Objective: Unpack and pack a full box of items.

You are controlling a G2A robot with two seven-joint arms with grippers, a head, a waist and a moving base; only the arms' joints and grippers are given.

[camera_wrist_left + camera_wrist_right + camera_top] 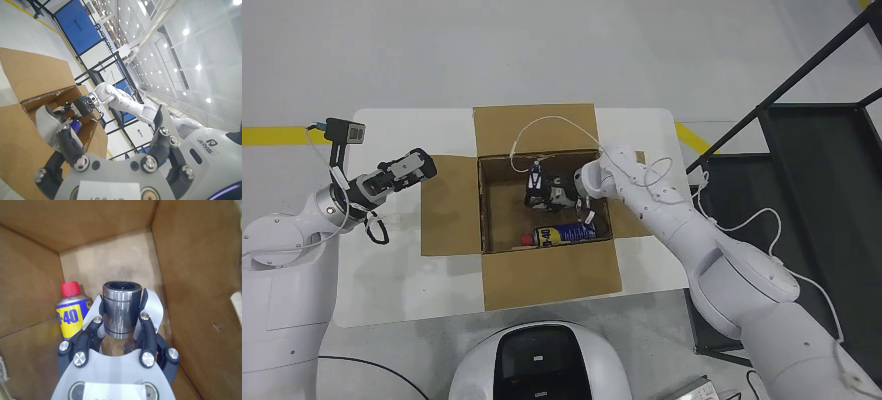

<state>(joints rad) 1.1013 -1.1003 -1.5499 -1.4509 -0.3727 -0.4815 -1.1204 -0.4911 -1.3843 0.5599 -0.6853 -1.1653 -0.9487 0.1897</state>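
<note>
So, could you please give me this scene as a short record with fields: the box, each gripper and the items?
box: cardboard box, flaps open, on the white table
right gripper: inside the box, shut on a metal cylinder
spray can: lying on the box floor next to that gripper, not gripped
left gripper: open, empty, outside the box, over the table

— The box (198, 275)?
— Matt brown cardboard, with rough corrugated edges where it's torn
— And the cylinder (121, 311)?
— Polished dark metal, smooth, streaked with reflections. The spray can (70, 319) is glossy printed metal, and its cap (70, 289) is smooth red plastic
</note>
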